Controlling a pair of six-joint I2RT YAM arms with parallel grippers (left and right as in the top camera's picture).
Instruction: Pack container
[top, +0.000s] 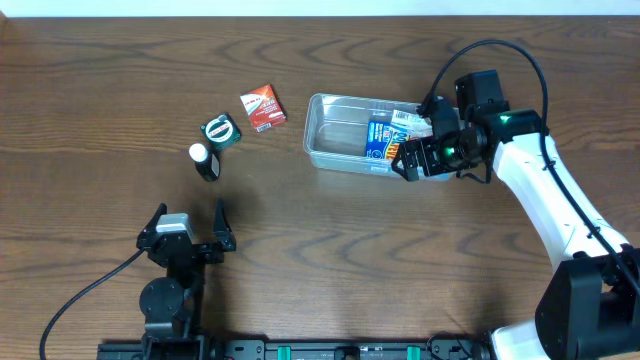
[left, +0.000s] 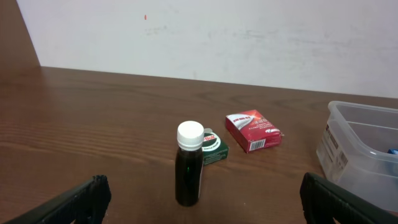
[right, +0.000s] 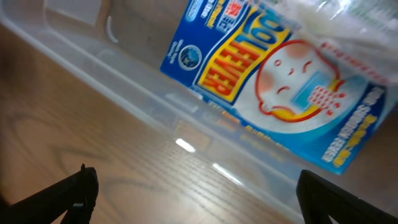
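The clear plastic container sits on the table at centre right, also in the left wrist view and the right wrist view. A blue packet lies inside it, with a clear wrapped packet beside it. My right gripper is open and empty at the container's near right edge. A dark bottle with a white cap, a green packet and a red packet stand left of the container. My left gripper is open, in front of the bottle.
The dark wooden table spreads all around. A pale wall stands behind the table's far edge. A black cable runs from the left gripper across the front left.
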